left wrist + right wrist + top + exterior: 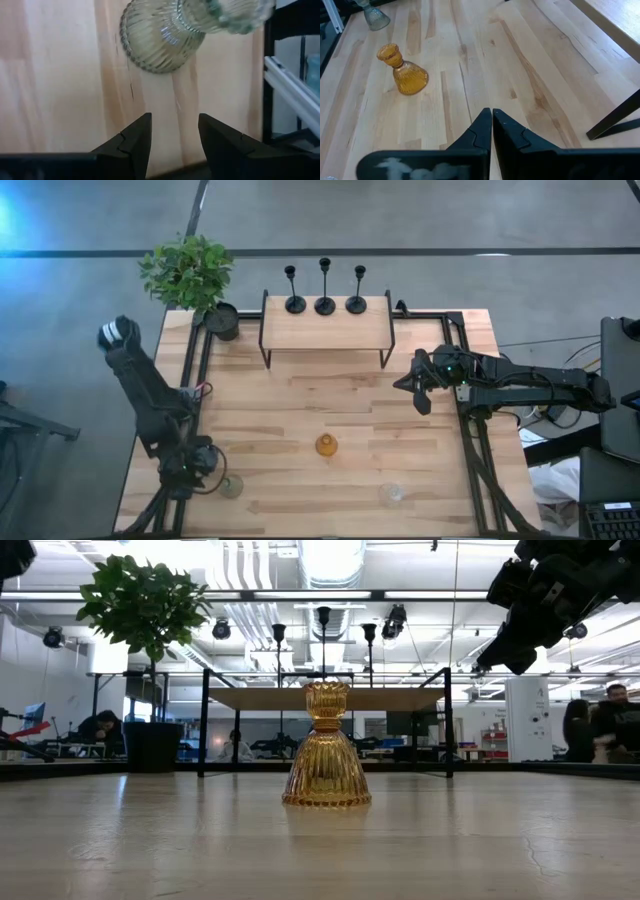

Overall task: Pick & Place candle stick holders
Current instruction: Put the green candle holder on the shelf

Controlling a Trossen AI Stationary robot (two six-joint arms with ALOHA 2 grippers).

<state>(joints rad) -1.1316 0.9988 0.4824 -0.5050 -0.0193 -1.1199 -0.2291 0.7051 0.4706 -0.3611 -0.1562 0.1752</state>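
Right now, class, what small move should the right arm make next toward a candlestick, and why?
Probably open the right hand and swing it toward the nearest candle stick holder. Its fingers are shut on nothing, and all three black holders stand untouched on the raised shelf.

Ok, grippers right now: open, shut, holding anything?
Left gripper: open, empty, beside the greenish glass candle stick holder.
Right gripper: shut, empty, above the table.

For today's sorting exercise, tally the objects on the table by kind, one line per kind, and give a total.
Black candle stick holders, on the raised shelf: 3
Glass candle stick holders, amber, greenish and clear: 3
Potted plant: 1
Total: 7
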